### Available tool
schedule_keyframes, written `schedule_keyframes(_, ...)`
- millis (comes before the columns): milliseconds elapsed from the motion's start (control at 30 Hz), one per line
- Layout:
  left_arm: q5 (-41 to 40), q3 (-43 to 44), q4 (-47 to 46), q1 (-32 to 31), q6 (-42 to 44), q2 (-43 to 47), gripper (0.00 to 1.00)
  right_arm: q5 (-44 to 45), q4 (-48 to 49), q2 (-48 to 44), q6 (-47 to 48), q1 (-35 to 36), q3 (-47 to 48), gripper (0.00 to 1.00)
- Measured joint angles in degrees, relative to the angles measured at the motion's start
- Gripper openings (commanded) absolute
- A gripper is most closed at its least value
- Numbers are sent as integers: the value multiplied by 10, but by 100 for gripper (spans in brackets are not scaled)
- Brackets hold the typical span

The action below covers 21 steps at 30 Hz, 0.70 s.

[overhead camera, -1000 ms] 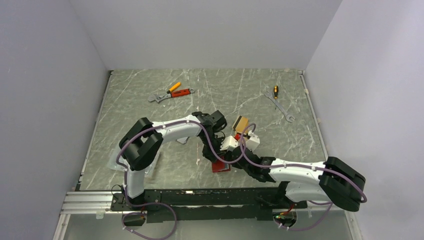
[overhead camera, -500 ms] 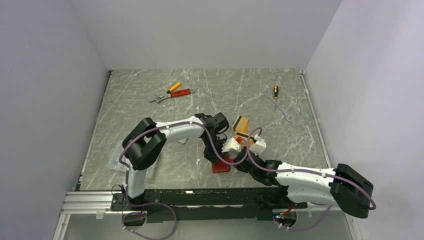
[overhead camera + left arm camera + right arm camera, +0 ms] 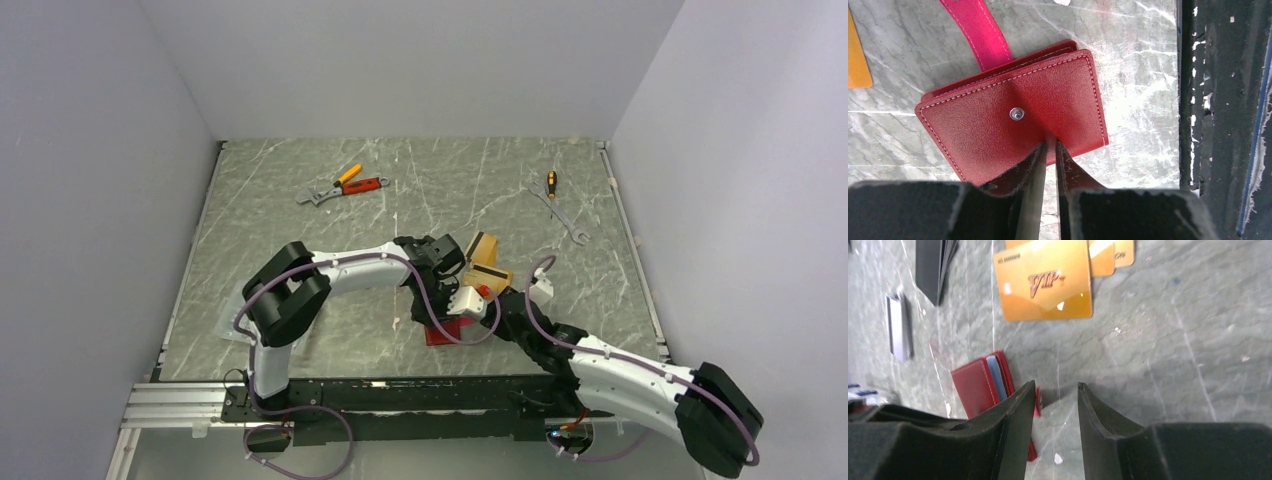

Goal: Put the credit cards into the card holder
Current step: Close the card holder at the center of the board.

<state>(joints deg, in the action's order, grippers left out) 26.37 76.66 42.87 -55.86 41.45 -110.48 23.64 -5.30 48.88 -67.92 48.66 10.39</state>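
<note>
Top external view shows us the change: over the last second the right arm has drawn back. It has carried the right tool (image 3: pixel 1055 386) from beside the card holder (image 3: pixel 1013 120) further to the right, away from it. Its jaws stand apart with nothing between them, so we judge that a pick-up is being lined up. The left tool (image 3: pixel 1049 145), narrow, is at the card holder's left edge. We count one card holder, three orange-gold cards fanned beyond it, and one silver-grey card (image 3: pixel 899 327) lying near it.
</note>
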Motion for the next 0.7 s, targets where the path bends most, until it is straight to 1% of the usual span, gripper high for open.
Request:
schedule_keyframes(133, -16, -33, -35, -7, 5, 23, 19, -65, 51, -13, 20, -68, -27, 36)
schedule_keyframes(200, -23, -45, -47, -10, 10, 31, 19, -99, 66, -10, 32, -94, -31, 36)
schedule_keyframes(267, -28, -52, -55, -13, 11, 37, 19, -128, 77, -4, 44, -114, -30, 34)
schedule_keyframes(433, -59, -68, -71, -30, 20, 50, 19, -200, 73, 31, 82, -157, -9, 23)
schedule_keyframes(533, -83, -78, -82, -43, 27, 58, 19, -237, 52, 68, 104, -173, 19, 21)
schedule_keyframes(567, -90, -80, -85, -46, 27, 60, 19, -245, 45, 78, 109, -176, 27, 26)
schedule_keyframes(633, -99, -82, -86, -51, 29, 61, 18, -264, 30, 101, 122, -181, 47, 48)
schedule_keyframes(667, -103, -82, -87, -53, 29, 61, 18, -276, 24, 108, 128, -183, 57, 54)
schedule_keyframes(700, -105, -83, -88, -54, 29, 63, 18, -284, 16, 109, 136, -185, 67, 58)
